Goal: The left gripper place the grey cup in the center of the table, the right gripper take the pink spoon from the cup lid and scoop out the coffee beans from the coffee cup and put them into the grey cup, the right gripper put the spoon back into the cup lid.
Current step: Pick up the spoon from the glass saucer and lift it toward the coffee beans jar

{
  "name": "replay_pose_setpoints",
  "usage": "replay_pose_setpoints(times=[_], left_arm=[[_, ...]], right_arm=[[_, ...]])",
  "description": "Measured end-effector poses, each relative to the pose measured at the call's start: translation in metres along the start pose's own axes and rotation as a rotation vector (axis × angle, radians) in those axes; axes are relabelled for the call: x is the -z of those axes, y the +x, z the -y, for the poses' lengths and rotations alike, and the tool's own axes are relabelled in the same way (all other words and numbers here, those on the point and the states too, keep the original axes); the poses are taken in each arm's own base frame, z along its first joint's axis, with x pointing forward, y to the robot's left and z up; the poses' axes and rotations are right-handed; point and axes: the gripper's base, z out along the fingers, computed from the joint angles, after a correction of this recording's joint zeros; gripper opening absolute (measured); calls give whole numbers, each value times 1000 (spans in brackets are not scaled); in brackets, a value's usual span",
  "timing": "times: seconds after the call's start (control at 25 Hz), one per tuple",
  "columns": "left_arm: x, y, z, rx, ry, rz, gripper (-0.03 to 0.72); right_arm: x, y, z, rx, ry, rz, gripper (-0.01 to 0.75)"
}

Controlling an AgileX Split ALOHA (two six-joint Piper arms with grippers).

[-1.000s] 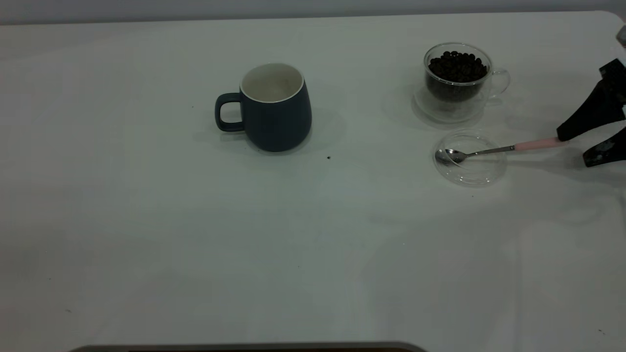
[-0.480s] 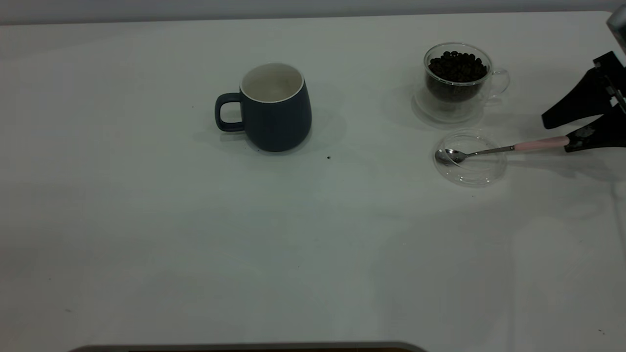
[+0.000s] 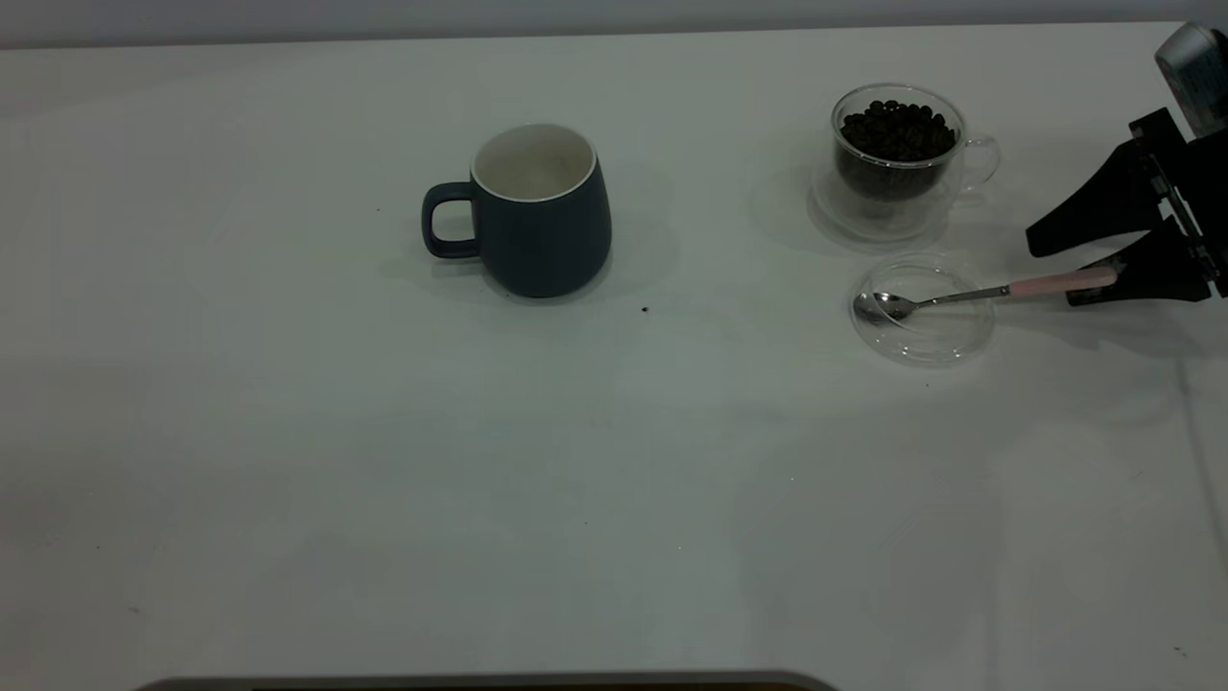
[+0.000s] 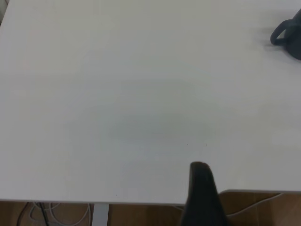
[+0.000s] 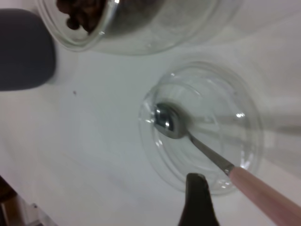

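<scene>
Beside the cup lid (image 3: 923,309), on its far-right side, you have the right gripper (image 3: 1050,269) spread apart around the tip of the pink spoon (image 3: 988,292), gripping nothing. Your spoon's bowl lies inside the lid, its handle over the rim. Just behind the lid stands the coffee cup (image 3: 899,154) with the coffee beans (image 3: 897,130). Well left of the lid, the grey cup (image 3: 537,209) sits on the table (image 3: 384,480). Your left gripper (image 4: 200,188) is parked off the table's edge; it is empty, but I cannot tell whether it is open or closed.

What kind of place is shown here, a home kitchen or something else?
Probably a robot test bench, not a kitchen: a bare white table, a black right pincer at the pink spoon, and loose cables under the table edge.
</scene>
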Motion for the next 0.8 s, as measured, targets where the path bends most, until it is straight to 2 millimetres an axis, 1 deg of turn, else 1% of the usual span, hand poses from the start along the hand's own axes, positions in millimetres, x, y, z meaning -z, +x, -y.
replay_pose_setpoints(times=[0.12,0.32,0.6,0.72,0.8], left_arm=[[0,0,0,0,0,0,586],[0,0,0,-2,0,0,586],[0,0,0,-1,0,0,586],[0,0,0,-1,0,0,586],[0,0,0,-1,0,0,586]], right_arm=[[0,0,-1,-7,-17,2,582],[0,1,-4,-11,-43,-10,539],[0,0,-4,-33,-48,-5,516],[0,0,-5,-48,-54,4,471],[0,-1,-5,-50,-56,6,419]])
